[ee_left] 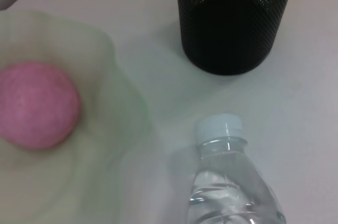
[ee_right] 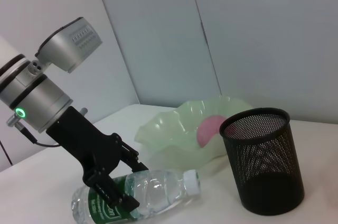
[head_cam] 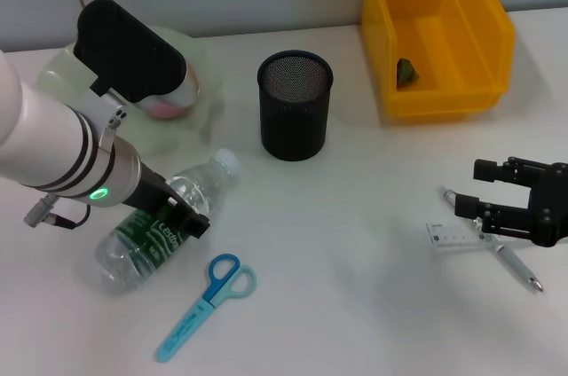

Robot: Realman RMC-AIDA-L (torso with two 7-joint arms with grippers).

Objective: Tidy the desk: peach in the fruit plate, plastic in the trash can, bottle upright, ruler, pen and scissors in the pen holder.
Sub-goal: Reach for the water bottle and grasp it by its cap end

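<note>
the bottle (head_cam: 164, 225) lay flat, my left gripper (head_cam: 177, 212) clenched around it; the peach (ee_left: 34, 105) was plated (scissors (head_cam: 206, 301), pen (head_cam: 515, 265) pending); right gripper (head_cam: 475, 197) released.

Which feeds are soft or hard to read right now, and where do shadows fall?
Left wrist view: the peach and fruit plate are blurred, the bottle cap sharper. Head view: the left arm's near casing hides part of the plate; a soft shadow lies under the pen holder. Right wrist view: crisp on the left pincer at the bottle.
</note>
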